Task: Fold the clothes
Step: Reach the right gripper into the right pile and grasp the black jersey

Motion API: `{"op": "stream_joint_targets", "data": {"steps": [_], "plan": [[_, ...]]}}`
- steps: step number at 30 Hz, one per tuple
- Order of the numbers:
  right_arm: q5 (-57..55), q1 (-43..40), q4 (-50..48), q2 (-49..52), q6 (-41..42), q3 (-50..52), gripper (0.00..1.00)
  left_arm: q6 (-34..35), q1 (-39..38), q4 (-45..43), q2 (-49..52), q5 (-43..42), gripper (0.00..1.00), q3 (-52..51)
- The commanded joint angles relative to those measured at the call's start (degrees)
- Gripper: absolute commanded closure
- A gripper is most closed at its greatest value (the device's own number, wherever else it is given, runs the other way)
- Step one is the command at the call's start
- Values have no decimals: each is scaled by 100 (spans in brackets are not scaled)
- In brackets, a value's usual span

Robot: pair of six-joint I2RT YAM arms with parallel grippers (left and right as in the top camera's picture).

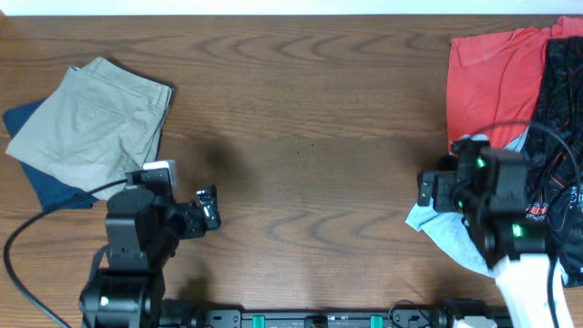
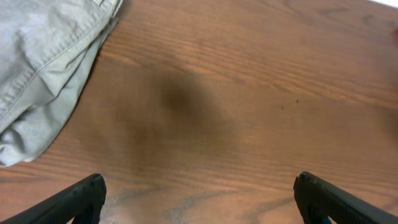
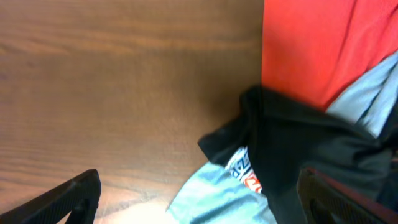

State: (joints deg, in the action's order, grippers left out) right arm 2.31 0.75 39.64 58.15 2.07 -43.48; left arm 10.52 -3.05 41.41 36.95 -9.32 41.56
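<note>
Where the pile sits at the far right of the tabletop (image 1: 310, 118), the black jersey (image 1: 560, 109) lies crumpled with its thin orange lines showing, and it runs past the right edge of the overhead view. Its left border overlaps a red shirt (image 1: 496, 82) that spreads toward the back edge, and a pale blue garment (image 1: 437, 226) sticks out from under it toward the front. In the right wrist view a black corner of the jersey (image 3: 292, 143) juts left onto bare wood, with lettering on the fabric just below it.

Above that left fringe of the pile the right fingers (image 1: 425, 191) hang spread wide, grasping nothing. From there bare wood stretches across the whole middle to the left fingers (image 1: 209, 208), which are about midway between the front and back edges, also released and empty over plain tabletop.

Behind the left arm, khaki shorts (image 1: 91, 118) lie folded on a navy garment (image 1: 50, 187) near the left edge; the shorts' hem only reaches the corner of the left wrist view.
</note>
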Motion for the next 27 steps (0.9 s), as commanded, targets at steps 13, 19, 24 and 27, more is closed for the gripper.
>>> {"op": "stream_joint_targets", "data": {"steps": [13,19,24,27], "plan": [[-1674,-433,0,2253,855,-323,15,31,31,162,741,-76,2,160],[-1777,-614,-90,2916,866,-323,35,31,31,164,802,-76,2,160],[-1873,-708,-195,2942,1060,-348,99,31,31,162,802,-76,2,160],[-1880,-723,-146,2704,1121,-463,99,31,31,162,802,-76,2,160]]}}
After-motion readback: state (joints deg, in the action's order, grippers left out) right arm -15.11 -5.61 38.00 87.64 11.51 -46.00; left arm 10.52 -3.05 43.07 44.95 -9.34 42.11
